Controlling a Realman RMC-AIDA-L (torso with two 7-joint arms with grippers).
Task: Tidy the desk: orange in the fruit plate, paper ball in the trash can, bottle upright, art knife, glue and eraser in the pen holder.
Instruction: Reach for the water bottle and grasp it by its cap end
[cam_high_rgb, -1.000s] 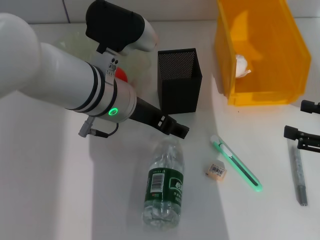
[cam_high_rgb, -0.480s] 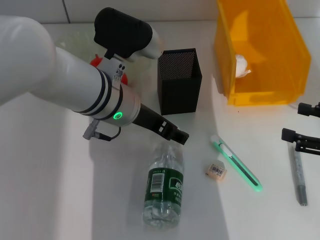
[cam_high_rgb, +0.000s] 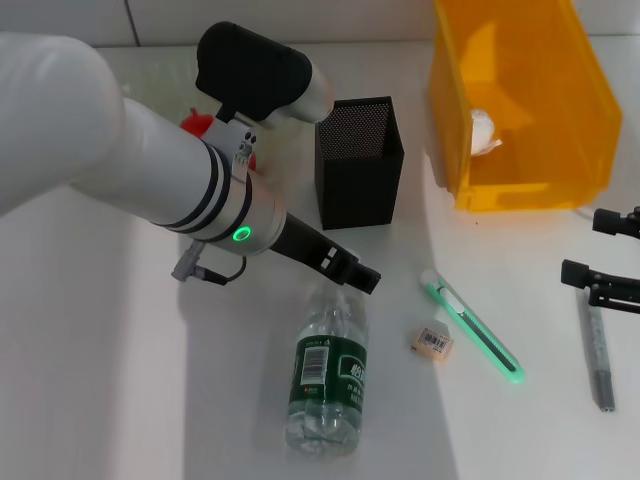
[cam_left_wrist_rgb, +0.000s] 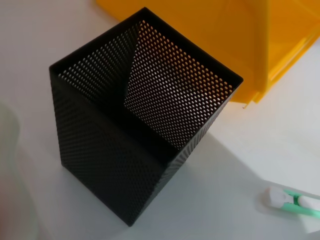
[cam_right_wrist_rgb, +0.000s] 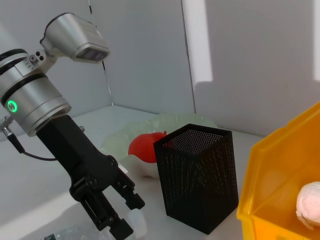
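Note:
The bottle (cam_high_rgb: 328, 372) lies on its side on the desk (cam_high_rgb: 90, 380), white cap toward the pen holder (cam_high_rgb: 358, 160). My left gripper (cam_high_rgb: 362, 278) hangs open just over the cap end; the right wrist view shows this gripper (cam_right_wrist_rgb: 127, 216) with its fingers spread beside the cap. The orange (cam_high_rgb: 200, 125) sits in the fruit plate (cam_right_wrist_rgb: 170, 121), mostly hidden behind my left arm. In the trash can (cam_high_rgb: 520, 100) lies the paper ball (cam_high_rgb: 485, 130). The art knife (cam_high_rgb: 472, 325), eraser (cam_high_rgb: 432, 342) and grey glue stick (cam_high_rgb: 598, 350) lie on the desk. My right gripper (cam_high_rgb: 585, 245) is open at the right edge, above the glue.
The pen holder (cam_left_wrist_rgb: 145, 120) stands with nothing in it, close beside the trash can (cam_left_wrist_rgb: 225, 40). My bulky left arm (cam_high_rgb: 120, 160) covers the back left of the desk. Open tabletop lies at front left of the bottle.
My left arm has swung slightly right and down, bringing its gripper closer to the bottle's cap and uncovering more of the orange. The right gripper barely shifted.

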